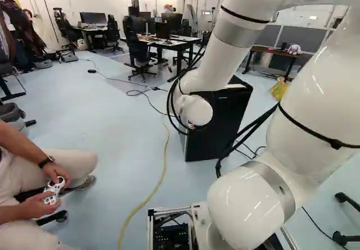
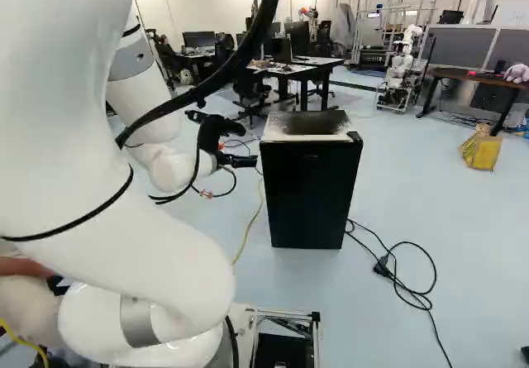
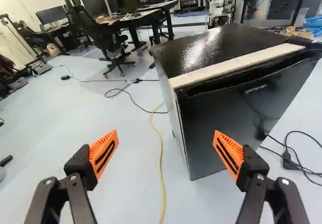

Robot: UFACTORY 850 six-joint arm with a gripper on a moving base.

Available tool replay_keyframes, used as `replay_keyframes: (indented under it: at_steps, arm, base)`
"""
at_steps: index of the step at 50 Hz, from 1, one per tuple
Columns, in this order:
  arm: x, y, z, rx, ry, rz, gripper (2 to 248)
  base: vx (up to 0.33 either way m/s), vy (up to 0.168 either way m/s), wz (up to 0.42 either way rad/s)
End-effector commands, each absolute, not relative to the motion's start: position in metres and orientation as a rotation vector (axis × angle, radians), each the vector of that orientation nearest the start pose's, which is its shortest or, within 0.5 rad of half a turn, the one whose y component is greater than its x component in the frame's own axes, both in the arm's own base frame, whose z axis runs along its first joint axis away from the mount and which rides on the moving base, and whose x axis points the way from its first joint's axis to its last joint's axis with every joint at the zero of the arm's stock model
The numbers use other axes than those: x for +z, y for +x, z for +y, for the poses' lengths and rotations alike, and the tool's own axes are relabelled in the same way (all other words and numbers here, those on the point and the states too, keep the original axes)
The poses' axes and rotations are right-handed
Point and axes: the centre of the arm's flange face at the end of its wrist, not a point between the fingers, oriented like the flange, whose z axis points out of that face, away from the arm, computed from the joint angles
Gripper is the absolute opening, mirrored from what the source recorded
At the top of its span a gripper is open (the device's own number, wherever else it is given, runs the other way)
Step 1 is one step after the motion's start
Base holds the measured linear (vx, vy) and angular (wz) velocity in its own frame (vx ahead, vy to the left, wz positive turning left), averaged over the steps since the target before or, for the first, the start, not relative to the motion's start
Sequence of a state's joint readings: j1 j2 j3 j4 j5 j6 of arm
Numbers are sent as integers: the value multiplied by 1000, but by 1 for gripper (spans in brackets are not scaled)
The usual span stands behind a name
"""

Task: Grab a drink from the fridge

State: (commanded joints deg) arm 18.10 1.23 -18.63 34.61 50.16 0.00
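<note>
Tool (image 2: 248, 161) spread wide, black fridge (image 2: 310, 194) near, yellow cable (image 3: 161, 158) and black cord (image 2: 383, 266) on floor

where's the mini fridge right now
The mini fridge stands on the floor near the middle of the right base view, just right of the open gripper and left of the black cable.

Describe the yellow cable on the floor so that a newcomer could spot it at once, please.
Find the black fridge on the pale floor ahead of the arm. To its left in the left base view, a thin cable curves across that floor. It is yellow, whereas the other cables near the fridge are black.
</note>
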Motion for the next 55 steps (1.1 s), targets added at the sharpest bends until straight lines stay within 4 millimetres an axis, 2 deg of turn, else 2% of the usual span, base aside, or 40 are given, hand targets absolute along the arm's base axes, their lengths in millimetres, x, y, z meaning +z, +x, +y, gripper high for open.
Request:
replay_keyframes:
  at_steps: [38,55]
  arm:
    - [377,363,87,-1874,-2455,730,247]
    - [367,364,84,-1938,-2454,840,247]
  base:
    - [0,0,0]
    - [0,0,0]
